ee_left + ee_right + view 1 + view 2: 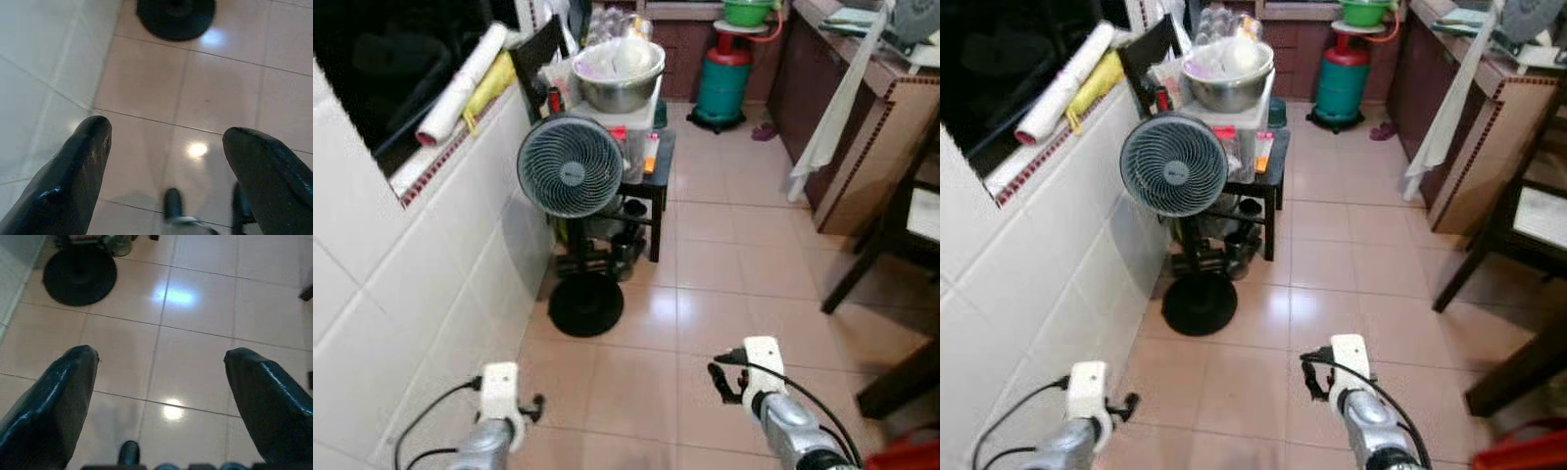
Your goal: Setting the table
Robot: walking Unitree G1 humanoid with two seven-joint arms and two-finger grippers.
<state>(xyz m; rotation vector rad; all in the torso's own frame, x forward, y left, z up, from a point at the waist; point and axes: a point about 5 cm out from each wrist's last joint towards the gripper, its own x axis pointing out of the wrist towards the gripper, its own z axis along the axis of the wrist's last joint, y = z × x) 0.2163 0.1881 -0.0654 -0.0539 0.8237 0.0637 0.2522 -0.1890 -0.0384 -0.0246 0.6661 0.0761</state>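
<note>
Left gripper [166, 161] and right gripper [159, 391] hung spread, empty, over floor tiles [724, 294]. No tableware identified; steel bowl [619, 73] sat on the cluttered side table [656, 166] ahead. Risk: clipping the standing fan [570, 166] while walking, toppling it. Chair legs [862, 264] narrowed the right.

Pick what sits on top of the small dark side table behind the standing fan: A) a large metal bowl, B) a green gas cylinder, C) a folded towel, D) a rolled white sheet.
A: the large metal bowl rests on the stacked items on the side table right behind the fan.
</note>
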